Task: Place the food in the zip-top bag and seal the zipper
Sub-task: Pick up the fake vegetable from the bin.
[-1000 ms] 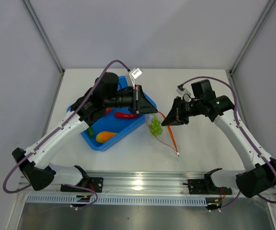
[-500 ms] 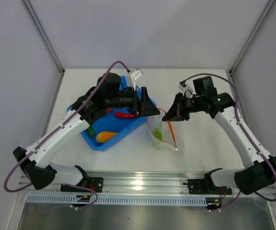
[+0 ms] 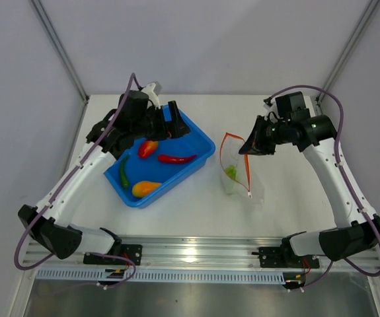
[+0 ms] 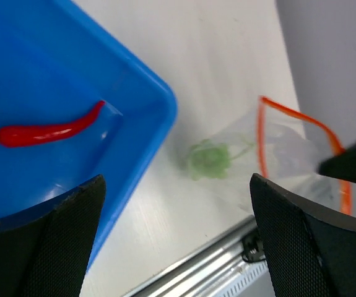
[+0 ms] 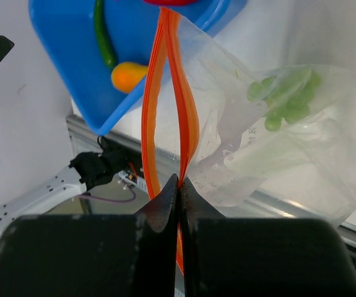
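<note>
The left claw [image 3: 176, 123] has sprung wide and drawn back from the zip-top bag [image 3: 237, 177] to above the blue tray [image 3: 204, 137]. The right claw [image 3: 246, 149] stays clenched on the zipper [image 5: 165, 93], holding the bag upright over the bench with the green grapes [image 3: 230, 172] inside. The chili [image 3: 176, 158] and three other pieces still wait in the tray, so another pick likely follows.

Five food pieces [image 3: 176, 158], one bag [image 3: 242, 188], one blue tray [image 3: 183, 174]
</note>
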You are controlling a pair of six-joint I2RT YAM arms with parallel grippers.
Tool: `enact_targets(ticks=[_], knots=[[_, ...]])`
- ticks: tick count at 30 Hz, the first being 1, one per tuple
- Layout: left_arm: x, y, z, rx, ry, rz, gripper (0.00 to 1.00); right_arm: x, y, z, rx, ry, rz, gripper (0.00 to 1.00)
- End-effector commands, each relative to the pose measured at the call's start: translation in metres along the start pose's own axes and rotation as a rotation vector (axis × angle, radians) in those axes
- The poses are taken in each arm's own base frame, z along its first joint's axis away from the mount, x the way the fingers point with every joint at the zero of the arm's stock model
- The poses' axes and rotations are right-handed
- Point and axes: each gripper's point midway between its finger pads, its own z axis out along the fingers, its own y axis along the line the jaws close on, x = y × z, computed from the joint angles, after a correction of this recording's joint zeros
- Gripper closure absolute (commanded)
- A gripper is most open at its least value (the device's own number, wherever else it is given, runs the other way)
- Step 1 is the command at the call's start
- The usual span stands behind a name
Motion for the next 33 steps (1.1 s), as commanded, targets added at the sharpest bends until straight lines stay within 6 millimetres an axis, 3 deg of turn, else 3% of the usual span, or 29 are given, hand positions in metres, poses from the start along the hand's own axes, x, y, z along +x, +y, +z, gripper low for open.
enact_targets(ticks=[1,8,11,14,21,33], knots=[[-0.006,0.041,0.014,-0.161,-0.017,-0.020,0.00,-0.023,-0.012,-0.019,0.105,-0.096,-0.030,1.00],[0.007,0.089,0.047,-0.321,0.066,-0.117,0.01,-0.059,-0.037,-0.032,0.254,-0.152,-0.056,1.00],[0.019,0.113,0.061,-0.408,0.138,-0.223,0.01,-0.070,-0.051,-0.023,0.320,-0.142,-0.079,1.00],[0.025,0.126,0.080,-0.431,0.196,-0.350,0.01,-0.074,-0.063,-0.008,0.354,-0.109,-0.065,1.00],[0.035,0.144,0.121,-0.502,0.232,-0.560,0.00,-0.080,-0.061,0.011,0.317,-0.077,-0.028,1.00],[0.073,0.182,0.150,-0.614,0.245,-0.708,0.01,-0.073,-0.063,0.035,0.271,-0.015,0.006,1.00]])
